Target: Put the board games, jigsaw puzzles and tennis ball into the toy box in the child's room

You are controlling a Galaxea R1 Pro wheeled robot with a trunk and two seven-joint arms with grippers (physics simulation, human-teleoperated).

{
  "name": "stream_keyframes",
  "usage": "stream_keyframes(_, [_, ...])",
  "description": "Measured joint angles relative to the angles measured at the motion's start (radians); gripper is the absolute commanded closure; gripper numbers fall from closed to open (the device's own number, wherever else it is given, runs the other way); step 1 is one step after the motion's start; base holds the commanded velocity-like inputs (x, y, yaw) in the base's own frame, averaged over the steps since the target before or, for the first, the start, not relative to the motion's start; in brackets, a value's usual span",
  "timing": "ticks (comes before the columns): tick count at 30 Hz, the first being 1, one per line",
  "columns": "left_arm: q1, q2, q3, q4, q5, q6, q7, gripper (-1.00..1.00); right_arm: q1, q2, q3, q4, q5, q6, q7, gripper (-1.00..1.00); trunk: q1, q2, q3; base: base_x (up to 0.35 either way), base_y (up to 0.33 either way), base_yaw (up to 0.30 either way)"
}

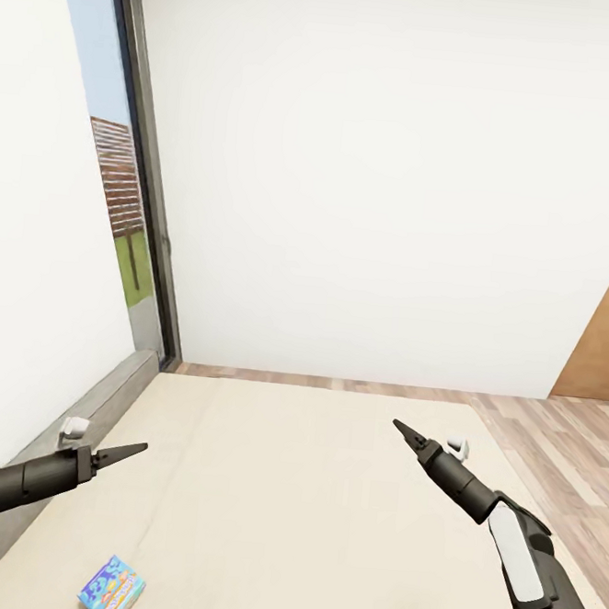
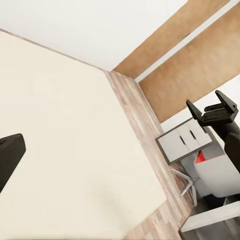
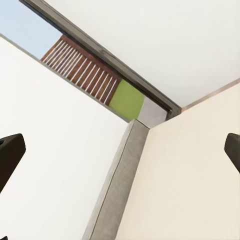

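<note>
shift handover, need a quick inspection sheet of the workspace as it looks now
surface: beige bed, mattress bare apart from one box
job's things: small blue board game lying flat near the bed's near left edge; no other toys seen
clutter: nothing seen
grippers: left gripper and right gripper both above the mattress, holding nothing; both jaws open
cables: nothing seen
surroundings: white wall, tall dark-framed window at left, grey headboard, wood-plank floor at right
</note>
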Motion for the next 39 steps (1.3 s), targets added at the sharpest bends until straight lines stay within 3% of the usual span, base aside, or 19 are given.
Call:
stream_keyframes(11, [0.0, 0.001, 0.014, 0.0, 0.0, 0.0, 0.0, -1.0, 0.0, 0.0, 0.002, -0.001, -0.001, 0.001, 0.001, -1.0, 0.0, 0.0, 0.0, 0.0, 0.163, 0.0])
stream_keyframes(32, [0.0, 0.001, 0.015, 0.001, -0.008, 0.001, 0.013, -1.0, 0.0, 0.0, 0.002, -0.009, -0.001, 0.001, 0.002, -1.0, 0.0, 0.0, 0.0, 0.0, 0.009, 0.0])
stream_keyframes(36, [-0.002, 0.001, 0.012, 0.01, -0.019, 0.003, 0.073, -1.0, 0.0, 0.001, 0.002, -0.011, -0.001, 0.001, -0.002, -1.0, 0.0, 0.0, 0.0, 0.0, 0.0, 0.0])
stream_keyframes(39, [-0.004, 0.0, 0.01, 0.039, -0.051, 0.0, 0.207, -1.0, 0.0, 0.001, 0.004, -0.028, -0.001, 0.005, -0.006, -1.0, 0.0, 0.0, 0.0, 0.0, 0.0, 0.0])
